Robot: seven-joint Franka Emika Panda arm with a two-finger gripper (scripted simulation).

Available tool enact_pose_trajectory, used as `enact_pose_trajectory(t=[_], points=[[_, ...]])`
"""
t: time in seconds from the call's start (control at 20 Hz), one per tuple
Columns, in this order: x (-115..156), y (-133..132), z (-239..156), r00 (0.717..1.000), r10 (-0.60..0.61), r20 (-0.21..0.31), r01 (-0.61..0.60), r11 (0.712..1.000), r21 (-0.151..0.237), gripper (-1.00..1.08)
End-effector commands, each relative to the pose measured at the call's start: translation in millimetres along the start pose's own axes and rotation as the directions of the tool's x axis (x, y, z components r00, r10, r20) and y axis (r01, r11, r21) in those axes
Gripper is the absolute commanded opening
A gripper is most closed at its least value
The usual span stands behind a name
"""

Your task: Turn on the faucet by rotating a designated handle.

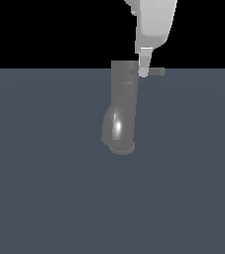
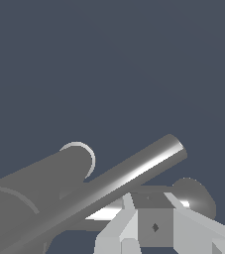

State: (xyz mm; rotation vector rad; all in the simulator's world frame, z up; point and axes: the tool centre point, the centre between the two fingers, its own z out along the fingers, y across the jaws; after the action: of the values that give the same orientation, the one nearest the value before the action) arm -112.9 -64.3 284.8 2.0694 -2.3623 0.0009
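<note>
**Gripper at handle, grip unconfirmed**

Faucet (image 1: 121,106) stands mid-scene on the floor (image 1: 44,198), spout curving down. The handle (image 1: 156,72) juts from its top toward 3 o'clock. The gripper (image 1: 143,69) hangs at the handle's root, its upper body cut off by the frame. Both fingers show clearly in the wrist view, standing apart; any hold cannot be told. In the wrist view the handle (image 2: 134,171) crosses just past the fingers (image 2: 129,218).

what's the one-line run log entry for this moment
stage: contact | claw: at handle, beside faucet top | claw state: fingers apart, hold unclear | handle: projects toward exterior view's right
</note>
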Motion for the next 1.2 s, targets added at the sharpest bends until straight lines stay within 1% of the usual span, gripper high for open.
enact_pose_trajectory(t=[0.0,1.15], points=[[12,-7,0,1.0,0.012,0.0,-0.012,1.0,0.001,-1.0],[69,-57,0,1.0,0.029,0.001,-0.029,1.0,0.001,-1.0]])
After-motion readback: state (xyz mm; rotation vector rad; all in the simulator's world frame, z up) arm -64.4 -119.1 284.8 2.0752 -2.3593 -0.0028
